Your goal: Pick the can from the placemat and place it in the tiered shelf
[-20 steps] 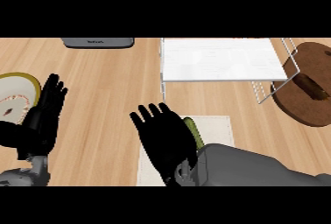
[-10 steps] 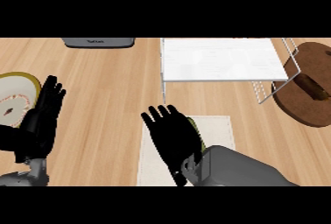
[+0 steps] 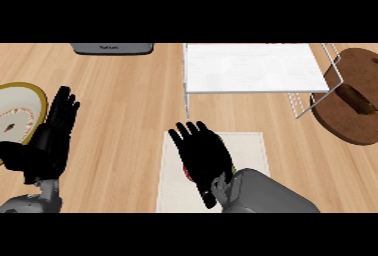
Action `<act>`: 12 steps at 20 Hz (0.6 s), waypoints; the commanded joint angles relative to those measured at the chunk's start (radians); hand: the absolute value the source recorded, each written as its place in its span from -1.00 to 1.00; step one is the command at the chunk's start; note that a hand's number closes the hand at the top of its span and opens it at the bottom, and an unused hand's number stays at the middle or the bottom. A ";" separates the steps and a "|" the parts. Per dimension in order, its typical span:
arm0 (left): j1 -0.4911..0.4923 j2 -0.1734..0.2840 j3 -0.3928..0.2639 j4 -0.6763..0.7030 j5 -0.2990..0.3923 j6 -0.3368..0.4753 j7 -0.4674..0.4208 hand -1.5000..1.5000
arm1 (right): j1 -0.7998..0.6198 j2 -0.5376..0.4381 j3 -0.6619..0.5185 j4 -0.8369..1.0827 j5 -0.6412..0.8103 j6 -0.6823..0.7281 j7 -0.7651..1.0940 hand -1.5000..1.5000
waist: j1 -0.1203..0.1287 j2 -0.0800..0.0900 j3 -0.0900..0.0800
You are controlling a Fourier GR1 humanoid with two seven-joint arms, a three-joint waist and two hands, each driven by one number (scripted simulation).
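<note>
My right hand (image 3: 203, 157) hovers palm down over the cream placemat (image 3: 247, 150), fingers straight and open. Under it only thin slivers of the can (image 3: 232, 168) show, green at the hand's right edge and red at its left; the rest is hidden. The white tiered shelf (image 3: 255, 67) stands at the back, just beyond the placemat, with its flat top tier bare. My left hand (image 3: 48, 142) rests open at the left edge, fingers pointing up.
A yellow-rimmed plate (image 3: 18, 112) with a printed pattern lies at the far left, partly behind my left hand. A brown round board (image 3: 354, 105) with a small item on it sits at the right, beside the shelf's wire side. A grey appliance (image 3: 112, 48) stands at the back.
My right hand has drawn back toward me and to the right, settling over the placemat and covering more of the can. The left hand has barely shifted.
</note>
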 commanded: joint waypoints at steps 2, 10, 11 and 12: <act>0.023 0.018 0.064 -0.014 0.038 -0.075 0.006 0.00 | 0.082 0.005 -0.029 -0.013 0.089 0.008 -0.093 -1.00 | 0.000 0.000 0.000; 0.002 0.000 0.067 -0.079 -0.024 -0.068 0.092 0.00 | 0.105 0.146 -0.059 0.100 0.207 0.039 -0.119 -1.00 | 0.002 -0.001 0.000; 0.041 -0.056 0.037 -0.008 -0.052 -0.056 -0.015 0.00 | 0.045 0.167 -0.100 0.195 0.192 0.014 -0.161 -1.00 | 0.004 0.001 0.000; 0.040 -0.051 0.045 -0.040 -0.044 -0.065 0.032 0.00 | 0.109 0.161 -0.082 0.124 0.220 0.066 -0.137 -1.00 | 0.001 0.000 0.000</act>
